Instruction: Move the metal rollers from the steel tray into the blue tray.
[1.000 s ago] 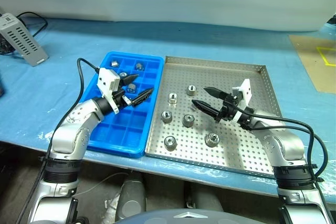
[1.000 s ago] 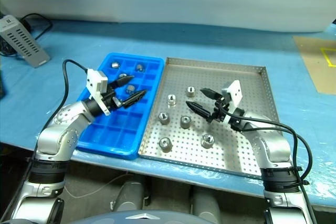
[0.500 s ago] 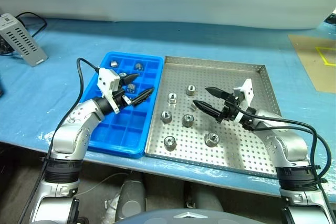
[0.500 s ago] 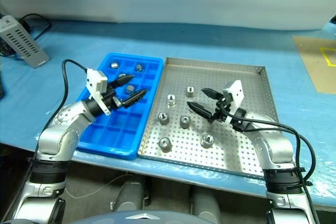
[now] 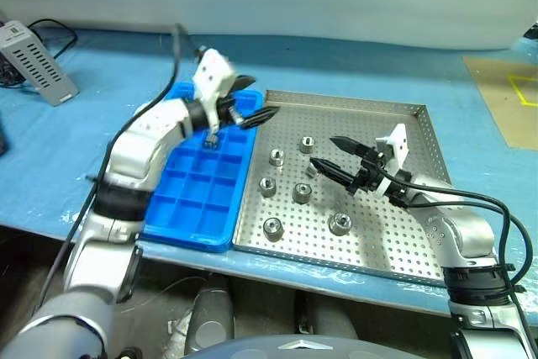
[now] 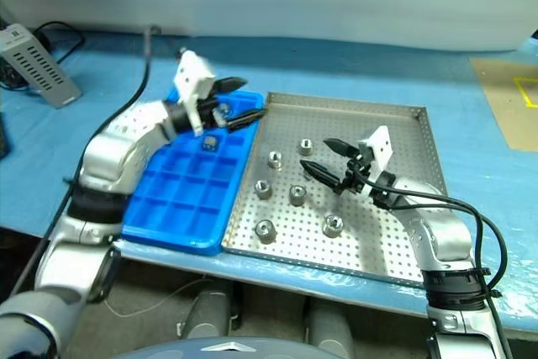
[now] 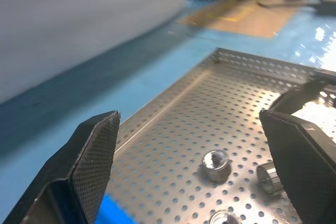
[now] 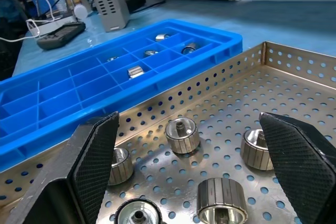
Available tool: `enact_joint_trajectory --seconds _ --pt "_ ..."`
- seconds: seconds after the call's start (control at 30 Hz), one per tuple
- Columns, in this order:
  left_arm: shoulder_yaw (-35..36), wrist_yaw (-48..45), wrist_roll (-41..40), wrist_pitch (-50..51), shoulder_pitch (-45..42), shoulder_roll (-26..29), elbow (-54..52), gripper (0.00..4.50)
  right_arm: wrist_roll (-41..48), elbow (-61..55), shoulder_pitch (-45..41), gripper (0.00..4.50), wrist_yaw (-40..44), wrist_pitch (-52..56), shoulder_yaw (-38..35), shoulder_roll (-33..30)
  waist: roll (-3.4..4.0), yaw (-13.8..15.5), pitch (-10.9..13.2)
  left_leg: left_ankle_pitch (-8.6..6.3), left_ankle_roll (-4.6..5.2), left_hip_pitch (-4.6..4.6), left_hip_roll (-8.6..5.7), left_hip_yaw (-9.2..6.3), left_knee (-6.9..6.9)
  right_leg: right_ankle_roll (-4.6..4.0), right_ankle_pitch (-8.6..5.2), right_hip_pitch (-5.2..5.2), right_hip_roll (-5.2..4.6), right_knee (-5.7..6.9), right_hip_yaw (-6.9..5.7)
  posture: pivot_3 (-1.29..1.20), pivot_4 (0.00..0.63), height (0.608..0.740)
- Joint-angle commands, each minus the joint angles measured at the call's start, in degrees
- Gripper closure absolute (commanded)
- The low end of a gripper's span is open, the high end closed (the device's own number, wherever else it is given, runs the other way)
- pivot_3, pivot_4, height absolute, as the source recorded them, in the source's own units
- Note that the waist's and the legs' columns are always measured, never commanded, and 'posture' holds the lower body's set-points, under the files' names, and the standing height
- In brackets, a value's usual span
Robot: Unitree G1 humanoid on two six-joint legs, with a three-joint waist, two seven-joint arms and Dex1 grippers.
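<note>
Both grippers empty right now. My left gripper point(image 5: 252, 100) sits with its jaws wide apart and nothing between them, up at the far end of the blue tray point(image 5: 187, 223), tips reaching over the seam toward the steel tray point(image 5: 395, 250). My right gripper point(image 5: 334, 155) is likewise fully spread and carrying nothing, hovering low over the steel tray's perforated floor, pointing across toward the blue side.

Rollers: seven still loose on the steel tray, six standing on end, hole up, and one on its side by the right gripper's fingertips, with a long axis to line up with. They cluster in the tray's left-centre part. The blue tray has a few already in its far compartments; one roller point(image 5: 212, 138) is clear, the others are partly behind the left arm, but the right wrist view shows about five in all.

What matters for the next pick: the left arm is already moving, though the right gripper is the nearer tool. The closest roller point(image 5: 302, 193) lies just below and slightly ahead of its fingertips, toward the blue tray, w/ another roller point(image 5: 339, 224) nearer the robot. In the right wrist view that cluster sits straight between the fingers point(image 8: 94, 150), e.g. one roller point(image 8: 182, 134) dead ahead. The left gripper is raised, well apart from most rollers; the far roller point(image 5: 307, 144) is its nearest option.

My call: left arm reaches down and closes on a roller.
</note>
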Motion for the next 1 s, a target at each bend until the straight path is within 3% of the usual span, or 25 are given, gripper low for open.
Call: enact_joint_trajectory --seconds 0.03,0.27,0.4,0.7,1.0 --pt "-6.34 -10.26 2.14 1.64 -3.24 3.58 0.47 0.00 0.60 -2.37 0.70 0.02 -1.29 -0.92 -1.29 0.71 0.00 -0.62 0.00 0.00 0.01 -0.01 -0.01 0.01 -0.04 0.00 0.00 -0.05 0.01 0.00 0.01 -0.09 0.150 0.740" --pt "-18.07 -24.75 8.88 -0.11 -3.89 9.23 1.16 0.00 0.88 -5.95 4.95 0.02 -4.63 -1.04 -2.13 2.02 0.02 -1.42 -0.01 0.00 -0.01 -0.06 0.07 0.04 -0.17 -0.09 -0.05 -0.14 0.05 0.06 -0.08 -0.16 0.150 0.740" --pt "-21.79 -28.85 12.66 -2.64 -3.75 9.21 3.34 0.00 1.60 -8.33 7.50 0.02 -4.98 -1.04 -2.08 2.53 0.02 -1.39 -0.01 -0.01 -0.02 -0.08 0.05 0.05 -0.05 -0.09 -0.05 -0.10 0.01 0.05 -0.07 -0.19 0.150 0.740" --pt "-24.41 -29.69 20.56 -10.06 -5.03 6.18 11.72 0.00 -0.08 -20.31 16.05 0.02 -4.37 -2.30 5.26 2.99 0.01 -2.19 -0.01 -0.02 0.00 0.05 0.07 0.05 -0.04 -0.09 -0.05 0.04 0.01 0.04 -0.05 -0.22 0.150 0.740" --pt "-25.55 -30.87 27.33 -15.03 -4.76 4.62 18.55 0.00 -1.15 -20.78 16.86 0.02 -7.35 -3.41 5.86 4.06 0.01 -3.00 -0.01 -0.02 0.01 0.06 0.08 0.04 -0.05 -0.09 -0.05 0.06 0.01 0.03 -0.05 -0.23 0.150 0.740"
